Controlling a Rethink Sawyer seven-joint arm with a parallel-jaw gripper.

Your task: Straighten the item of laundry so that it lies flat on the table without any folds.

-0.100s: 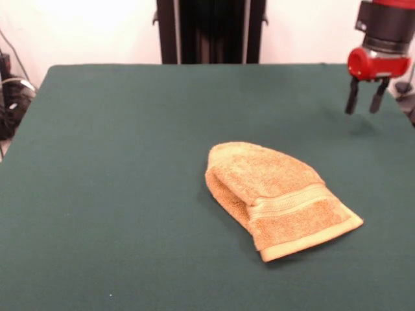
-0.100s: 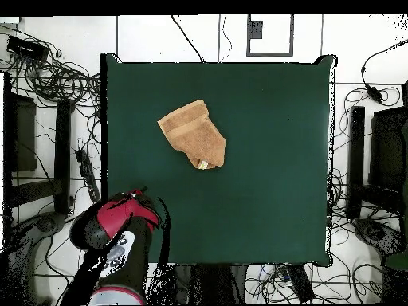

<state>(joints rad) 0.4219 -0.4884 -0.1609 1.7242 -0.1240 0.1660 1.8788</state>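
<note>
Front view
Surface: dark green felt (image 1: 117,194) fills most of the frame; its far edge runs straight below a white wall.
Room: a black upright column (image 1: 211,31) stands behind the far edge at centre; dark cables (image 1: 11,97) lie off the far left corner.
Towel: the orange-tan towel (image 1: 279,197) lies right of centre toward the near side, folded over itself into a rounded pouch shape, with a woven band crossing it close to its near right end.
Gripper: the gripper (image 1: 364,97) hangs from a red and black arm above the far right corner, well apart from the towel; its two dark fingers point down with a small gap between them, holding nothing.

Overhead view
Surface: the green rectangle (image 2: 271,175) sits in the middle of a pale floor.
Room: tangled cables (image 2: 56,76) run round both sides; dark gear (image 2: 382,159) stands at the right.
Towel: folded towel (image 2: 193,134) lies left of centre in the upper half, a small white label (image 2: 203,165) at its lower end.
Arm: the red and black arm (image 2: 115,227) covers the lower left corner; the gripper is hidden beneath it.
</note>
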